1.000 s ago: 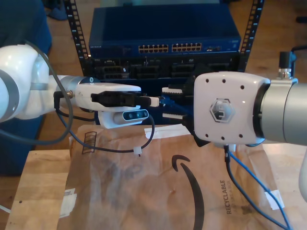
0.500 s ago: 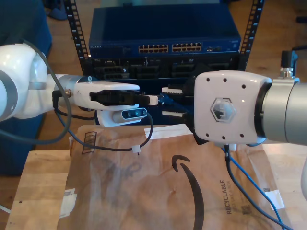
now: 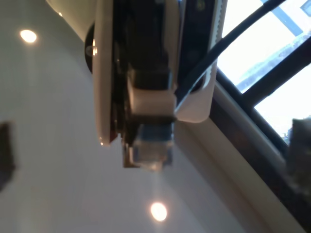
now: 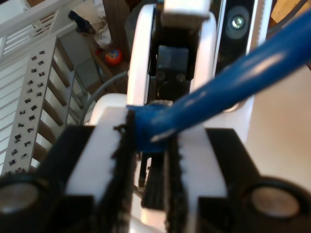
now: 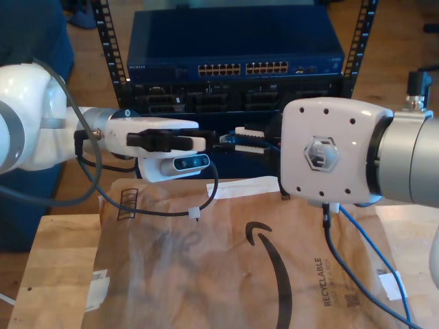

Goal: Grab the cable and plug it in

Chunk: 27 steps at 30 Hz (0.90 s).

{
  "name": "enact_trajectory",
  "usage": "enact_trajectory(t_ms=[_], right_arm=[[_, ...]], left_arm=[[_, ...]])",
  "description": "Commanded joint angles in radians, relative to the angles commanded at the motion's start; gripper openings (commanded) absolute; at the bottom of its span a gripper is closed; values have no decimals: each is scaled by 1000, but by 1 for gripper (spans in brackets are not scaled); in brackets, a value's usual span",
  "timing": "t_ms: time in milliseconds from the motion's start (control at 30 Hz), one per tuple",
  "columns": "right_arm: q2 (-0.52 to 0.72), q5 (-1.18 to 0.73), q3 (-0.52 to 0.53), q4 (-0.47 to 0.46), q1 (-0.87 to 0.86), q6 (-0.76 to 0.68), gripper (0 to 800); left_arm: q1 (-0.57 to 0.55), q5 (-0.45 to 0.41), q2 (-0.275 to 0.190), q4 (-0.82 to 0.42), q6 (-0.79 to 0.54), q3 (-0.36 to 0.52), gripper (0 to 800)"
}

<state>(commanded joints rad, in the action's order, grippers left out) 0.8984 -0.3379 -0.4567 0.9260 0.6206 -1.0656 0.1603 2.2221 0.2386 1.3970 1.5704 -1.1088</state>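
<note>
cable [image 4: 204, 104] pinched in second end effector [image 4: 148, 145]

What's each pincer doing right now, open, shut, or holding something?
My first pincer: shut on the plug of the cable.
My second pincer: shut on the cable just behind that plug.

Second claw [image 5: 241, 139]: now higher than before, its fingers closer together on the cable [image 5: 370, 257].
Cable: its hanging part now further toward the exterior view's right.
</note>
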Motion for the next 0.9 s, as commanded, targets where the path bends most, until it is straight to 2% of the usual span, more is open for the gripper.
enact_trajectory(t_ms=[67, 133, 233, 300, 367, 467, 567, 667, 833, 900], right_arm=[[-9, 28, -5, -2, 0, 2, 10], [-41, 54, -12, -2, -3, 3, 8], [-83, 86, -17, -3, -17, 3, 7], [-112, 121, -20, -8, -41, 3, 8], [-141, 135, -44, -18, -95, 5, 12], [-163, 135, -69, -58, -206, 3, 12], [-193, 137, -66, -78, -299, 3, 14], [-252, 167, -58, -97, -353, 5, 16], [-342, 311, -57, -143, -359, 5, 16], [-350, 336, -58, -143, -358, 5, 16]], left_arm=[[57, -98, -3, 0, 2, -5, 798], [101, -164, -28, -5, 0, -5, 798], [181, -170, -52, -55, 0, -40, 798], [232, -172, -80, -158, -6, -64, 798], [270, -173, -104, -311, -18, -86, 798], [356, -187, -150, -500, -68, -77, 799], [456, -187, -189, -658, -201, -55, 799], [578, -184, -207, -779, -333, -49, 799], [789, -187, -224, -965, -566, -8, 799], [852, -198, -249, -1048, -641, 29, 799]])
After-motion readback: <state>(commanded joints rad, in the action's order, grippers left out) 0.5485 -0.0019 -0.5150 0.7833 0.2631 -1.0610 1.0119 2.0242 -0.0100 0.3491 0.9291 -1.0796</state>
